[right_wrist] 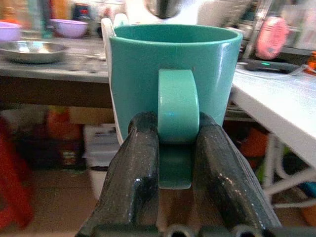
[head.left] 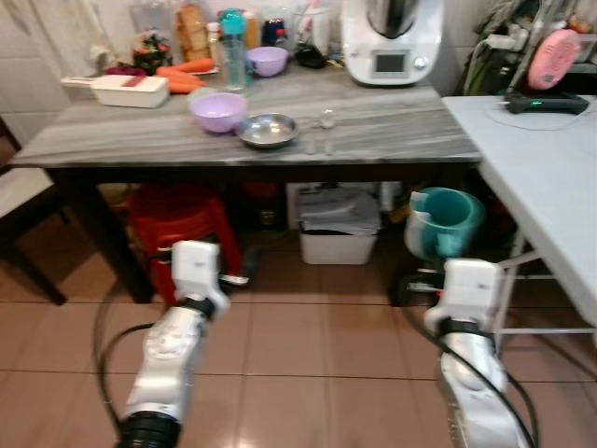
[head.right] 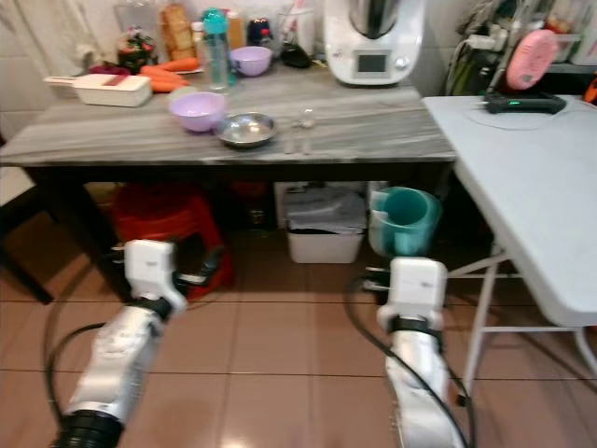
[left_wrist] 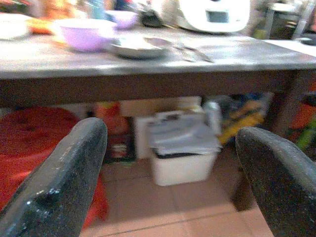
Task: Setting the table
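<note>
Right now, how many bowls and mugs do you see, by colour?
Purple bowls: 2
Steel bowl: 1
Teal mug: 1, held by its handle in the right pincer
Total: 4

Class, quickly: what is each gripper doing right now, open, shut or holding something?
Left gripper: open, holding nothing.
Right gripper: shut on the handle of the teal mug.

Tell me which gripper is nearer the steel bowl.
Left. The left gripper is held open in front of the table, a little above the height of its top; the right gripper, holding the teal mug, is farther right.
</note>
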### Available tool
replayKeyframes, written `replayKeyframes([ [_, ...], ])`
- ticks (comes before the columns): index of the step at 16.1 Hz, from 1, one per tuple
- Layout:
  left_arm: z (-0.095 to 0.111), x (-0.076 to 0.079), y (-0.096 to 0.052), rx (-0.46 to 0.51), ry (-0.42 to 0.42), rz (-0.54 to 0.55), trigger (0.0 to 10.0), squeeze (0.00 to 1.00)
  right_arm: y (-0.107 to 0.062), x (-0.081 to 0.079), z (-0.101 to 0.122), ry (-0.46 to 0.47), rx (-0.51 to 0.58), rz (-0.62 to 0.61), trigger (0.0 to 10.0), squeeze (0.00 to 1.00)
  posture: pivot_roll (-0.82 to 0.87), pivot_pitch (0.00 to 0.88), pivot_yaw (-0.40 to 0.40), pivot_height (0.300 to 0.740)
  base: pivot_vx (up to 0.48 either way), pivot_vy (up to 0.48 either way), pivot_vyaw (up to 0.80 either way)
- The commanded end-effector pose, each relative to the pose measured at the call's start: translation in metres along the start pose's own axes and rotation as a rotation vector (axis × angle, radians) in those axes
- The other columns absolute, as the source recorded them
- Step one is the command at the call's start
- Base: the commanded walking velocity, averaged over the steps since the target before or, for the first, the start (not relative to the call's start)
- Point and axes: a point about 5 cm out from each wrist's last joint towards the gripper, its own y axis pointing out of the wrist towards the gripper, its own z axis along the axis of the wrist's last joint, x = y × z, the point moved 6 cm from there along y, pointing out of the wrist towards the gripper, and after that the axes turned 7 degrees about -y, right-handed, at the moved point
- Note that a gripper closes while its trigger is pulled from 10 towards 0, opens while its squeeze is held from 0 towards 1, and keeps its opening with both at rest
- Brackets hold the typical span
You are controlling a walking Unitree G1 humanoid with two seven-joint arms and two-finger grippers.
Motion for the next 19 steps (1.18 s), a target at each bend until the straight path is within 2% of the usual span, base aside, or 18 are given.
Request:
replayKeyframes([
  [1, 0.002, 0.008, 0.003, 0.010, 0.012, -0.022, 10.0, 0.00, 0.001, 0.012, 0.003, -0.012, 0.019, -0.027, 10.0, 0.00, -0.01, 0.000, 0.044, 0.740, 0.000, 0.000, 0.00],
  [4, 0.007, 0.000, 0.002, 0.025, 0.064, 0.005, 10.0, 0.00, 0.001, 0.013, 0.005, -0.013, 0.025, -0.022, 10.0, 0.00, -0.01, 0.000, 0.044, 0.740, 0.000, 0.000, 0.00],
  [7, 0.007, -0.003, 0.002, 0.023, 0.061, 0.011, 10.0, 0.00, 0.000, 0.014, 0.004, -0.031, 0.022, -0.021, 10.0, 0.00, -0.02, 0.000, 0.045, 0.740, 0.092, 0.000, 0.27],
  [9, 0.007, -0.002, 0.002, 0.023, 0.061, 0.003, 10.0, 0.00, 0.000, 0.014, 0.004, -0.029, 0.026, -0.018, 10.0, 0.00, -0.02, 0.000, 0.045, 0.740, 0.313, 0.000, 0.70],
  [19, 0.007, 0.005, 0.003, 0.026, 0.041, -0.035, 10.0, 0.00, 0.002, 0.015, 0.004, -0.008, 0.025, -0.026, 10.0, 0.00, -0.02, 0.000, 0.047, 0.740, 0.423, 0.000, 0.00],
])
